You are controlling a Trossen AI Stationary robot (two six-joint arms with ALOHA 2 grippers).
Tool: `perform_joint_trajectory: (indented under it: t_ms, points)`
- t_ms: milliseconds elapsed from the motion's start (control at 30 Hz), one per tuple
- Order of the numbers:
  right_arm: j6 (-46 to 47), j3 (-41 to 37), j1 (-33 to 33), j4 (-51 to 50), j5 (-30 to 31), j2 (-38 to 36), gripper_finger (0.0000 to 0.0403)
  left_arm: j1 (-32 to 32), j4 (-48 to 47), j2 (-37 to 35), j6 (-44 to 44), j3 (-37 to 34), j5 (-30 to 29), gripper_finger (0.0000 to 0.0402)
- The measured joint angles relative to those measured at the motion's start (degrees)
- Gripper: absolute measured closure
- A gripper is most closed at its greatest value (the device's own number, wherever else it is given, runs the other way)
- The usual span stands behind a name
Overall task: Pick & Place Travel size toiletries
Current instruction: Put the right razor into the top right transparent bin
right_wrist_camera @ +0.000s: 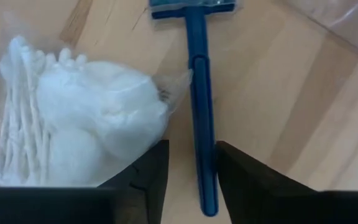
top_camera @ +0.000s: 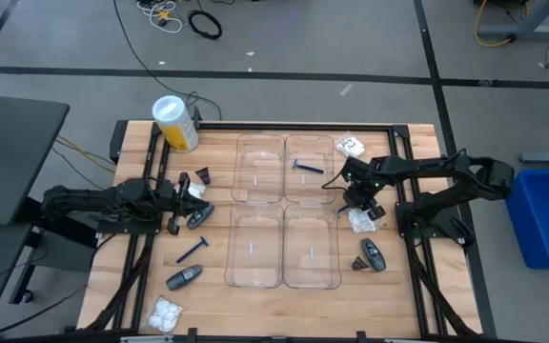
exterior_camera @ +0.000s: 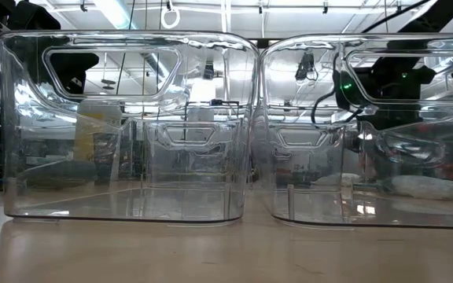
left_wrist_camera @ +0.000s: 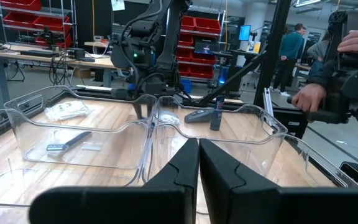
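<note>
My right gripper (right_wrist_camera: 192, 171) points down at the table, right of the clear trays (top_camera: 284, 276); in the high view it is my right gripper (top_camera: 356, 203). Its open fingers stand on either side of the handle of a blue razor (right_wrist_camera: 199, 106) that lies flat on the wood. A white packet of cotton swabs and balls (right_wrist_camera: 73, 134) lies beside the razor. Another blue razor (top_camera: 308, 168) lies in the far right tray. My left gripper (left_wrist_camera: 197, 163) is shut, level, at the table's left side, holding nothing. My right gripper comes from above with its fingers across the razor's handle (right_wrist_camera: 205, 186), near the handle's free end. One finger (right_wrist_camera: 244, 180) stands close against the handle, the other (right_wrist_camera: 148, 177) stands apart. I cannot tell whether either one touches it. The razor lies flat on the table.
Left of the trays lie a dark cone (top_camera: 202, 177), a white packet (top_camera: 195, 190), grey tubes (top_camera: 184, 277), a blue razor (top_camera: 193, 251) and another packet (top_camera: 167, 312). A yellow-and-white cylinder (top_camera: 176, 122) lies at the far left. A dark tube (top_camera: 374, 254) and a packet (top_camera: 353, 145) lie on the right.
</note>
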Motion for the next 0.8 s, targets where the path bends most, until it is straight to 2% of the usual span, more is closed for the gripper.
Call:
perform_joint_trajectory:
  t_ms: [433, 800]
  points:
    - [0.0, -0.18, 0.33, -0.01, 0.0, 0.0, 0.0339, 0.01, 0.0, 0.01, -0.02, 0.0, 0.01, 0.0379]
    - [0.02, -0.18, 0.33, -0.03, 0.21, -0.02, 0.0349, 0.01, 0.0, 0.01, -0.01, -0.01, 0.0, 0.0379]
